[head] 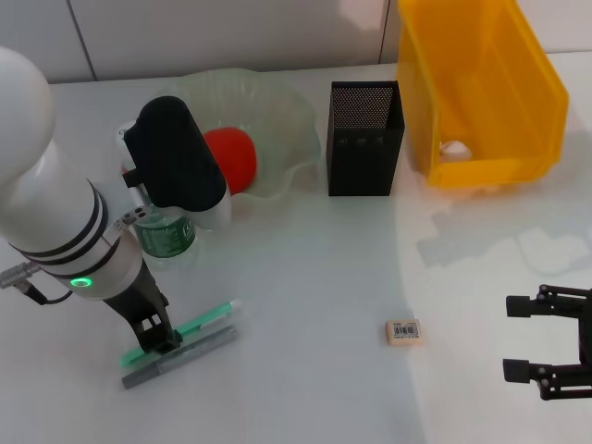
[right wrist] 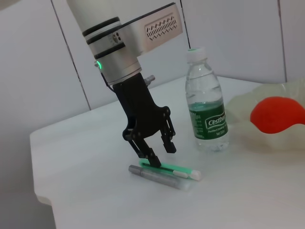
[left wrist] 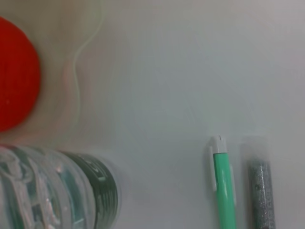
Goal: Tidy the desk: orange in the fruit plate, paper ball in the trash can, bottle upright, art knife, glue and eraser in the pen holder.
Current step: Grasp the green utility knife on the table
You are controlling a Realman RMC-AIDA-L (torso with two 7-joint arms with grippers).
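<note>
Head view. Landmark: pen holder, black mesh, standing on the table. Fruit plate just to its left, orange inside. Trash can to its right, a white paper ball visible at the bottom. Bottle upright, left of the holder and nearer the robot, partly hidden by the left arm. Eraser lies well in front of the holder. Green art knife and grey glue stick lie side by side, far front-left of the holder. Left end effector sits over their near ends. Right end effector hangs front-right of the holder, open, empty, near the eraser.

Left wrist view. Knife and glue stick parallel, touching or nearly so; bottle and orange alongside (own fingers not shown).

Right wrist view. Left end effector open, holding nothing; one finger touches down at the knife, the other is on its far side. The knife's long axis runs across the jaw gap, so the left arm is judged better placed for closing on it.
</note>
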